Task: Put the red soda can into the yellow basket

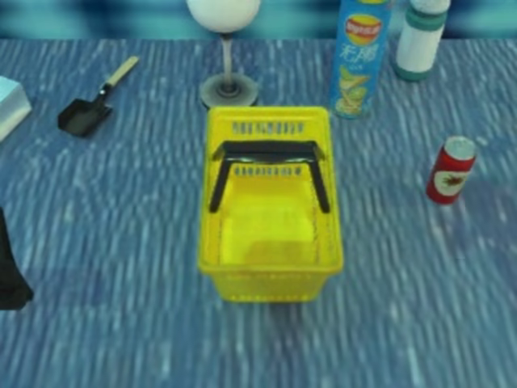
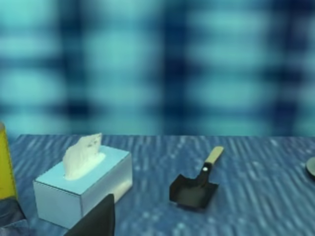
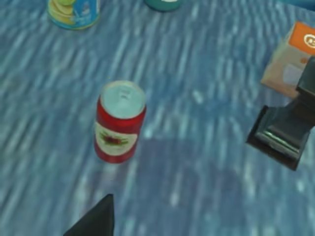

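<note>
Neither gripper's jaws could be read: each wrist view showed only a dark finger tip at its lower edge, so whether they stood apart or together could not be told. The right gripper (image 3: 93, 221) hovered above the table with nothing held, its camera looking down on the can (image 3: 119, 123), which stood upright and apart from that finger tip. From above, the can (image 1: 451, 170) stood on the right side of the table, well apart from the basket (image 1: 271, 279), which sat in the middle with its black handles folded across its far half and nothing inside it. The task had therefore barely begun, by the look of it: the can was not yet gripped, and reaching, grasping, lifting, carrying left and releasing over the basket were all left to do. The right arm itself did not show in the top view. The left arm (image 1: 11, 271) sat parked at the left edge of the table, its camera facing the tissue box (image 2: 83, 184) and a small black shovel (image 2: 196, 187). A blue chips tube (image 1: 360, 56) stood far of the can, clear of the likely path to the basket.
</note>
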Motion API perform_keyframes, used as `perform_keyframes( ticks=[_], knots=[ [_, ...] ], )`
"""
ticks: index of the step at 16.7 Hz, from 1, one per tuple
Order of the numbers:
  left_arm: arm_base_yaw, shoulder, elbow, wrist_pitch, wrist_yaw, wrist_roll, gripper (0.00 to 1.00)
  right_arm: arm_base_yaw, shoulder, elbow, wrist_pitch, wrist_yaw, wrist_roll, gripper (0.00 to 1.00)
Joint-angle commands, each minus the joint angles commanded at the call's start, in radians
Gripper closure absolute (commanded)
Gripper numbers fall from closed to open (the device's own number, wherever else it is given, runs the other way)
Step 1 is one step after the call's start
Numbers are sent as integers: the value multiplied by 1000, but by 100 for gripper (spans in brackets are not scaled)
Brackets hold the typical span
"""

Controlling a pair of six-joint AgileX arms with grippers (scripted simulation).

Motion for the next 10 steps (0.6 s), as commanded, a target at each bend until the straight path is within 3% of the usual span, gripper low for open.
perform_keyframes(
  ticks=[10],
  knots=[
    [0, 0, 0, 0, 0, 0, 0, 82, 1075, 886, -589, 5, -251, 0]
  ],
)
